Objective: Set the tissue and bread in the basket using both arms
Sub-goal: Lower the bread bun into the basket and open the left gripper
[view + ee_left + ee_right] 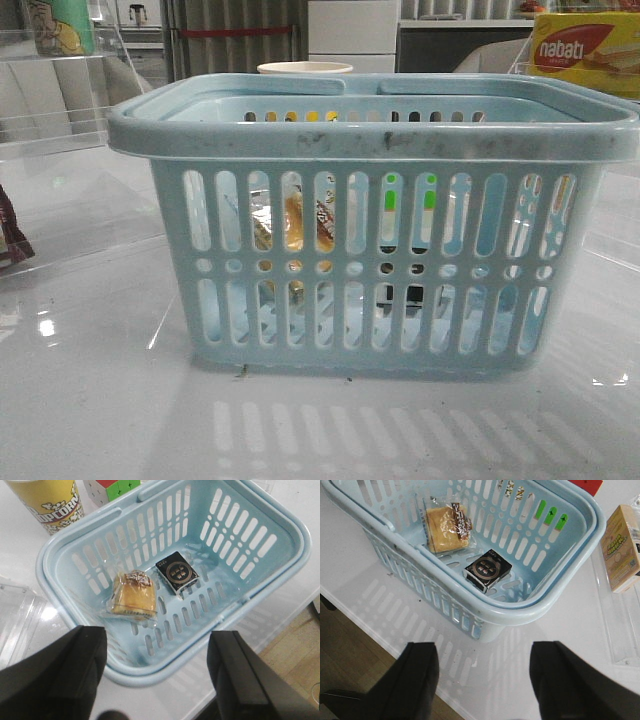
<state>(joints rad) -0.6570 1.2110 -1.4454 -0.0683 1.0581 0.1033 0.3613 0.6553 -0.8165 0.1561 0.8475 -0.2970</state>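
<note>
The pale blue basket (380,135) stands in the middle of the table and fills the front view. The bread (133,595) in its clear wrapper lies on the basket floor, and shows in the right wrist view (447,526) too. The small black tissue packet (176,572) lies beside it on the floor, apart from it, also in the right wrist view (488,570). My left gripper (157,667) is open and empty above the basket's rim (150,675). My right gripper (482,672) is open and empty above the table, outside the basket (545,605). Neither gripper shows in the front view.
A popcorn cup (50,502) and a coloured cube (112,487) stand beyond the basket. A yellow-red nabati box (585,55) is at the back right. A tan carton (620,547) lies on a clear tray. A dark red wrapper (12,240) is at the left. The table edge (365,625) is near.
</note>
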